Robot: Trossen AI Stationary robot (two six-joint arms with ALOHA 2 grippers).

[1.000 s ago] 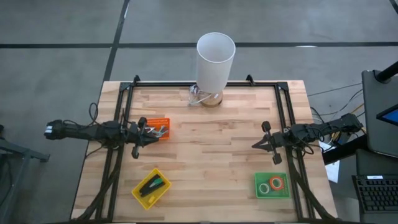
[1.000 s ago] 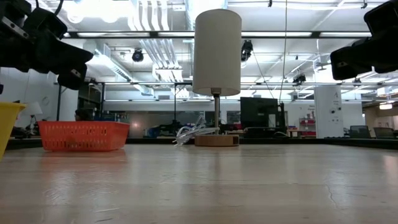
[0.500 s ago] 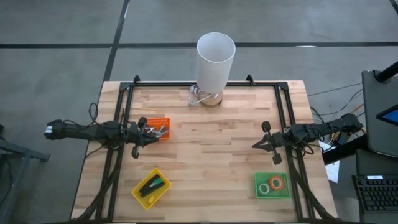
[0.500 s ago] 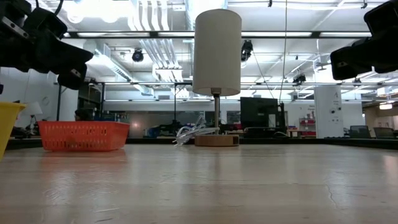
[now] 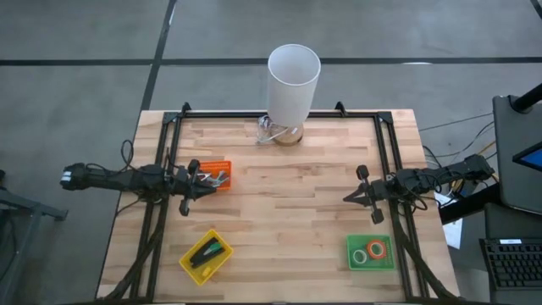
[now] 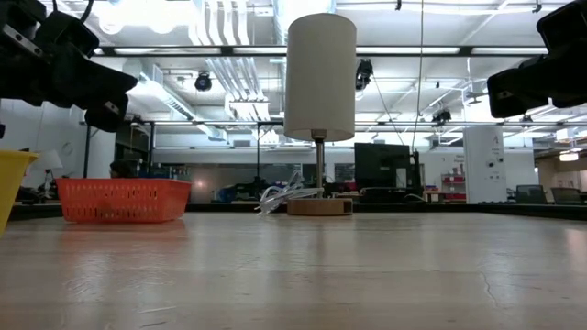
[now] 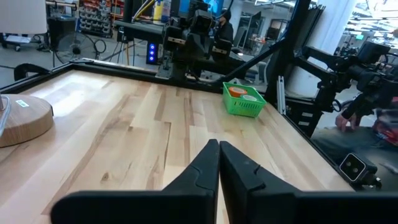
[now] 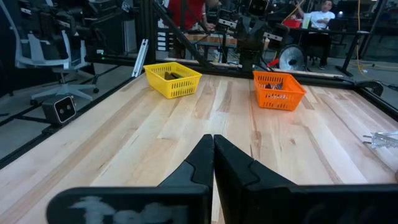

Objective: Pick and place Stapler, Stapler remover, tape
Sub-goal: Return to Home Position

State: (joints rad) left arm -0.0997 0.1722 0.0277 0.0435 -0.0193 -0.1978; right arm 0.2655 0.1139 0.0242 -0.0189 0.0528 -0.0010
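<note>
Nothing has shifted over the last second: both arms sit exactly where they were, so I read this as the rig parked at home with the sorting done. The left gripper (image 7: 219, 144) is at the left edge of the table (image 5: 288, 212), just beside the orange bin (image 5: 222, 162), fingers pressed together on nothing. The right gripper (image 8: 213, 138) mirrors it at the right edge, likewise closed and empty. The black stapler (image 5: 203, 251) lies in the yellow bin (image 5: 195, 243) at the near left, with a green one beside it. The tape (image 5: 378, 249) is in the green bin (image 5: 349, 252) at the near right; I make out an orange-red ring and a paler one, no more. Grey stapler removers (image 5: 219, 177) show in the orange bin, partly under my left arm, so I can't count them. From table height the yellow bin is cut off at the frame edge, the green bin is out of sight, and what lies in the orange bin doesn't show
</note>
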